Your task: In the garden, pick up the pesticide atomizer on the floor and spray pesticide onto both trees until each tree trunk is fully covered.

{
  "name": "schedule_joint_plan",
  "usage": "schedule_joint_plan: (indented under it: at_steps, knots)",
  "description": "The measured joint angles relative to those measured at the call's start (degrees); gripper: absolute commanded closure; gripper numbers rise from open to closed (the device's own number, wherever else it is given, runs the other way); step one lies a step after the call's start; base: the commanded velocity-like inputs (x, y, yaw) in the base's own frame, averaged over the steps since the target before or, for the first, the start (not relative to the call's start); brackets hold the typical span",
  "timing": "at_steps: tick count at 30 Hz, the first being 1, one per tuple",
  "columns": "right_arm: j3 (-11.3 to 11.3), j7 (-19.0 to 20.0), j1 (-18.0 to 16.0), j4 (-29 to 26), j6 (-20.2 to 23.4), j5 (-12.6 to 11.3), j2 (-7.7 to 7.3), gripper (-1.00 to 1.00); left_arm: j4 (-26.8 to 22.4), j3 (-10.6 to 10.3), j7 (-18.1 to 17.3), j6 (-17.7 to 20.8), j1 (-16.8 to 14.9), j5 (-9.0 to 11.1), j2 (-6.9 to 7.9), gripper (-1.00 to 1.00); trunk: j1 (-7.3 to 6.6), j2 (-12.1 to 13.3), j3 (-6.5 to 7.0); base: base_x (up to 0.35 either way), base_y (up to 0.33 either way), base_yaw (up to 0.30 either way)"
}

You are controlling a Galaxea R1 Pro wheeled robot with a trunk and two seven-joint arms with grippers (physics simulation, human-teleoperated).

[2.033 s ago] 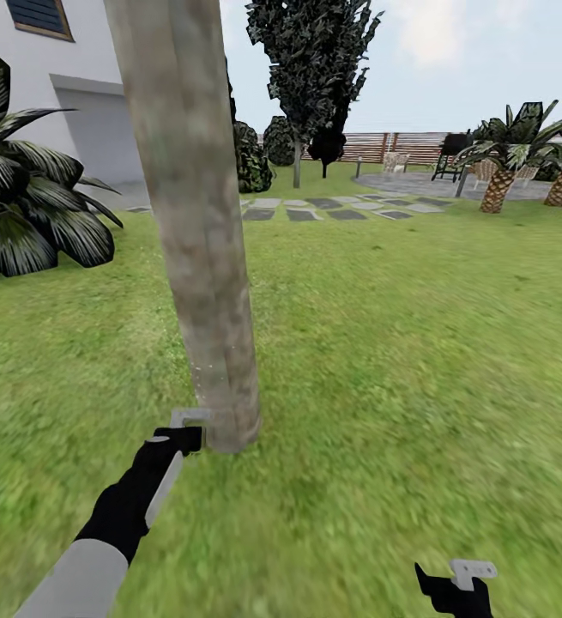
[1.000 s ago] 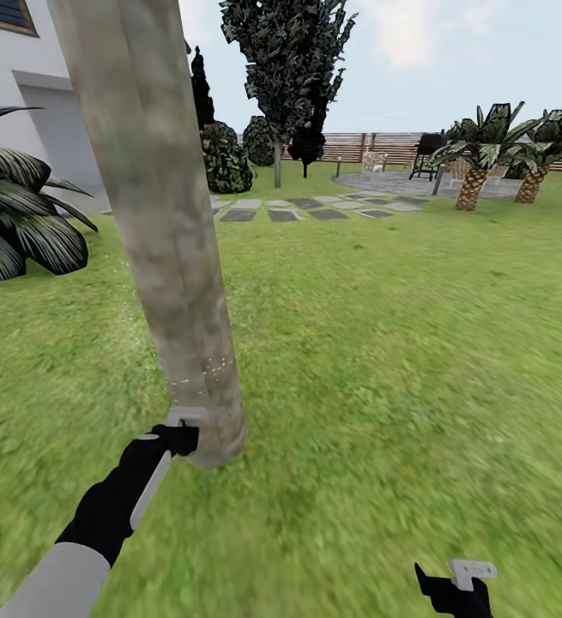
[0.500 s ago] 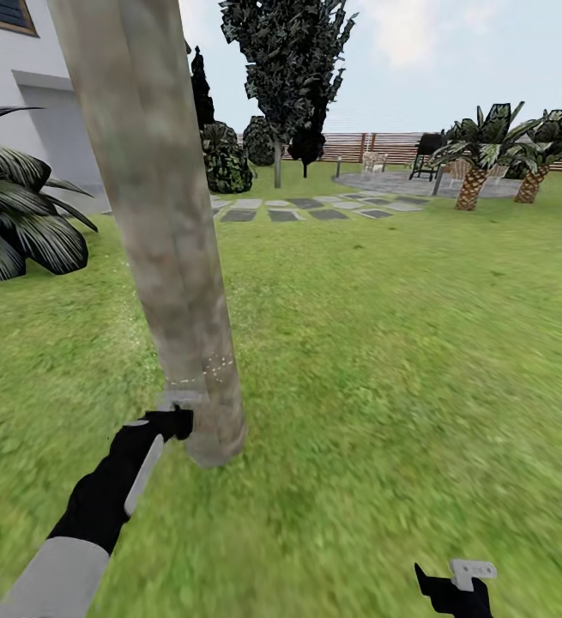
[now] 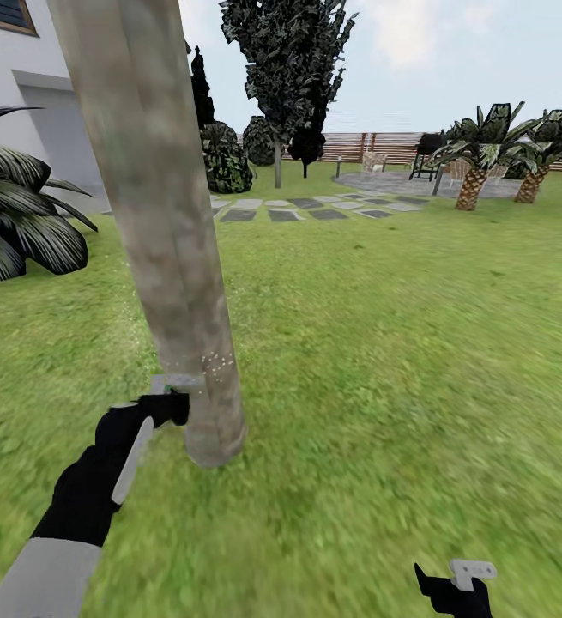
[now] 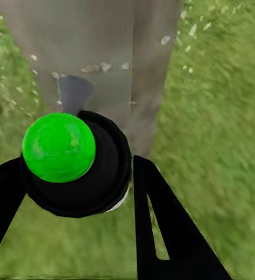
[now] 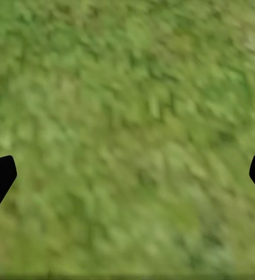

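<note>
Beside trunk [image 4: 165, 257]: left tool [image 4: 171, 396] gripping atomizer [image 5: 74, 163]; palm [image 4: 15, 215] left.

green-capped atomizer [image 5: 74, 163] facing speckled trunk [image 4: 173, 283]

white house [image 4: 23, 94], slat fence [image 4: 392, 144] (far), palms [image 4: 474, 163]

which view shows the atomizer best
The left wrist view: the atomizer sits close up between the left gripper fingers, green top and black body clear, aimed at the tree trunk. The head view gives a small grey nozzle by the trunk.
</note>
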Motion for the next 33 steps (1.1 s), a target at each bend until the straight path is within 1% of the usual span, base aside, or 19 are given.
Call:
schedule_joint_plan:
  at_steps: [3,4,7,9,12,13,14,16,18,19,21,22,23,24,26,28,31,32,33]
  knots:
    - [0.0,0.0,0.0,0.0,0.0,0.0,-0.01,-1.00,-0.1,1.2,0.0,2.7,-0.7,0.3,2.46,1.00,0.00,0.0,0.00,0.000,0.000,0.000]
    - [0.0,0.0,0.0,0.0,0.0,0.0,0.00,-1.00,-0.1,1.2,-0.1,3.0,-1.1,0.6,2.69,1.00,0.00,0.0,0.00,0.000,0.000,0.000]
    - [0.0,0.0,0.0,0.0,0.0,0.0,0.00,-1.00,-1.0,-0.5,-0.8,4.4,-1.4,1.3,2.30,1.00,0.00,0.0,0.00,0.000,0.000,0.000]
    - [0.0,0.0,0.0,0.0,0.0,0.0,0.00,-1.00,-3.5,-3.3,-4.6,7.1,-1.4,1.3,2.15,1.00,0.00,0.0,0.00,0.000,0.000,0.000]
    - [0.0,0.0,0.0,0.0,0.0,0.0,0.00,-1.00,-5.2,-3.6,-5.9,8.6,-1.5,0.5,2.40,1.00,0.00,0.0,0.00,0.000,0.000,0.000]
    - [0.0,0.0,0.0,0.0,0.0,0.0,0.00,-1.00,-5.4,-2.8,-6.0,8.9,-1.6,0.0,2.78,1.00,0.00,0.0,0.00,0.000,0.000,0.000]
    - [0.0,0.0,0.0,0.0,0.0,0.0,0.00,-1.00,-5.4,-0.8,-6.1,9.0,-1.6,-0.3,3.23,1.00,0.00,0.0,0.00,0.000,0.000,0.000]
    - [0.0,0.0,0.0,0.0,0.0,0.0,0.00,-1.00,-5.5,1.9,-6.1,9.2,-1.7,-0.2,5.16,1.00,0.00,0.0,0.00,0.000,0.000,0.000]
    - [0.0,0.0,0.0,0.0,0.0,0.0,0.00,-1.00,-5.5,2.9,-6.2,9.6,-2.7,0.1,7.62,1.00,0.00,0.0,0.00,0.000,0.000,0.000]
    - [0.0,0.0,0.0,0.0,0.0,0.0,0.00,-1.00,-5.6,2.9,-6.2,10.0,-2.9,0.7,7.88,1.00,0.00,0.0,0.00,0.000,0.000,0.000]
    - [0.0,0.0,0.0,0.0,0.0,0.0,0.00,-1.00,-6.1,2.4,-6.2,10.3,-3.0,1.0,7.36,1.00,0.00,0.0,0.00,0.000,0.000,0.000]
    - [0.0,0.0,0.0,0.0,0.0,0.0,0.00,-1.00,-6.3,1.1,-6.2,10.4,-3.0,1.3,7.14,1.00,0.00,0.0,0.00,0.000,0.000,0.000]
    - [0.0,0.0,0.0,0.0,0.0,0.0,0.00,-1.00,-7.5,-2.4,-6.1,11.0,-3.1,1.6,6.78,1.00,0.00,0.0,0.00,0.000,0.000,0.000]
    - [0.0,0.0,0.0,0.0,0.0,0.0,0.00,-1.00,-8.8,-4.1,-6.1,11.2,-3.2,1.8,6.33,1.00,0.00,0.0,0.00,0.000,0.000,0.000]
    - [0.0,0.0,0.0,0.0,0.0,0.0,0.00,-1.00,-9.7,-4.9,-6.1,11.4,-3.3,1.1,5.51,1.00,0.00,0.0,0.00,0.000,0.000,0.000]
    - [0.0,0.0,0.0,0.0,0.0,0.0,0.00,-1.00,-10.1,-5.1,-6.1,11.5,-4.2,0.8,5.30,1.00,0.00,0.0,0.00,0.000,0.000,0.000]
    - [0.1,0.0,0.0,0.0,0.0,0.0,0.00,-1.00,-10.1,-4.7,-6.1,11.7,-5.4,1.9,5.82,1.00,0.00,0.0,0.00,0.000,0.000,0.000]
    - [0.1,0.0,0.0,0.0,0.0,0.0,0.00,-1.00,-10.1,-3.8,-6.1,11.7,-5.5,1.9,6.03,1.00,0.00,0.0,0.00,0.000,0.000,0.000]
    - [0.1,0.0,0.0,0.0,0.0,0.0,0.00,-1.00,-10.1,-0.9,-6.1,11.7,-5.7,2.0,6.22,1.00,0.00,0.0,0.00,0.000,0.000,0.000]
